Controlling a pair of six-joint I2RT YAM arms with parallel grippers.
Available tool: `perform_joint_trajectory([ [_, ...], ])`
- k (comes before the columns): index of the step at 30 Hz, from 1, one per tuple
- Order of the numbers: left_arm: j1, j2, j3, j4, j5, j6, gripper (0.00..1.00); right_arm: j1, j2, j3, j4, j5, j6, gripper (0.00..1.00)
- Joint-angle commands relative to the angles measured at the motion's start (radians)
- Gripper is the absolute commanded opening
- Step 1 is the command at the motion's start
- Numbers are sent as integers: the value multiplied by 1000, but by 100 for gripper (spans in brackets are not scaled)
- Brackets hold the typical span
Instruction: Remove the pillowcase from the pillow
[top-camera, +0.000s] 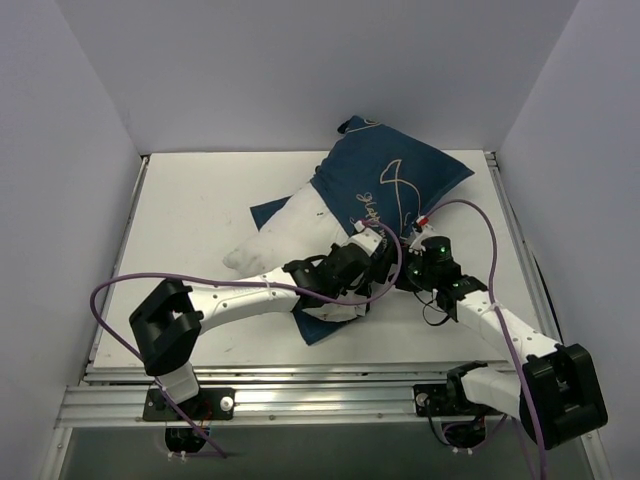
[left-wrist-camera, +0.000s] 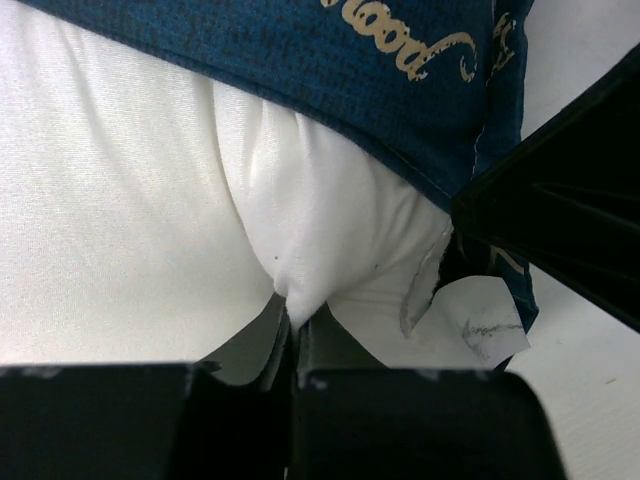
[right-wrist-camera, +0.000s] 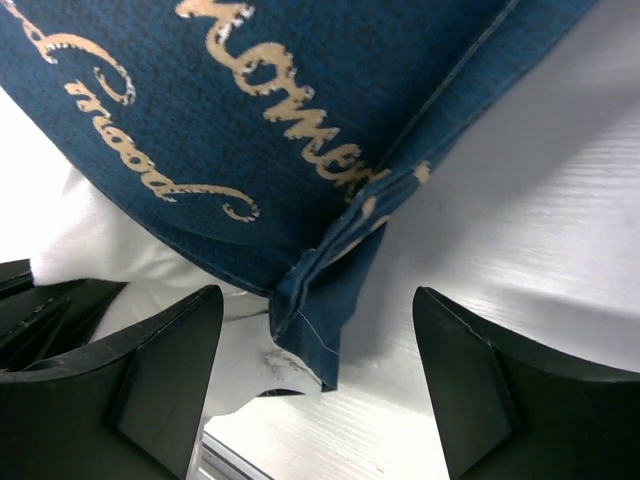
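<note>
Left gripper (left-wrist-camera: 293, 335) clenched on a pinch of white pillow (left-wrist-camera: 130, 220) below the navy pillowcase (right-wrist-camera: 300, 130) hem, midway across the tabletop (top-camera: 190, 210); right gripper (right-wrist-camera: 315, 310) released, straddling the hem corner, bare surface to its right.

The pillowcase (right-wrist-camera: 300, 130) carries upside-down cream script, partly legible: "mood".

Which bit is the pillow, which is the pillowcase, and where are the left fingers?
pillow (left-wrist-camera: 120, 200), left wrist view, its bare white side.
pillowcase (right-wrist-camera: 400, 60), right wrist view, blue cloth beside the lettering.
left fingers (left-wrist-camera: 255, 345), left wrist view, grey finger pinching the pillow.
</note>
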Motion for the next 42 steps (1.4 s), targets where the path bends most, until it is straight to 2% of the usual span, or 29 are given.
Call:
perform_joint_trajectory([
  [1, 9, -19, -15, 13, 25, -43, 2, 3, 16, -10, 132, -62, 21, 72],
  [5, 9, -44, -11, 12, 31, -48, 2, 4, 50, -8, 161, -59, 21, 68],
  [11, 9, -93, -17, 1, 25, -54, 2, 4, 128, -11, 222, -63, 21, 53],
  [13, 12, -105, -20, -11, 12, -53, 2, 6, 144, -11, 233, -68, 19, 38],
  [14, 16, -117, -20, -19, 9, -51, 2, 6, 144, -4, 227, -70, 17, 20],
  [16, 25, -128, -22, -53, -11, -54, 2, 1, 119, 10, 189, -42, 11, 5],
  [17, 39, -145, -23, -67, -20, -57, 2, -7, 109, 19, 169, -27, 1, 0],
  [23, 111, -276, -64, -208, -47, -99, 2, -105, 67, 182, -33, 117, -55, 0],
  [27, 171, -407, -97, -315, -46, -135, 2, -229, 95, 285, -136, 245, -32, 0],
  [28, 183, -439, -109, -361, -44, -148, 2, -293, 108, 295, -149, 257, -19, 0],
  [31, 240, -591, -126, -462, -37, -168, 2, -420, 137, 334, -156, 256, 22, 0],
  [37, 325, -764, -112, -642, -34, -197, 2, -560, 170, 427, -183, 291, 53, 0],
  [39, 331, -812, -115, -662, 0, -212, 2, -614, 174, 456, -219, 286, 53, 0],
  [42, 329, -849, -139, -636, 99, -243, 2, -616, 174, 486, -242, 257, 13, 0],
])
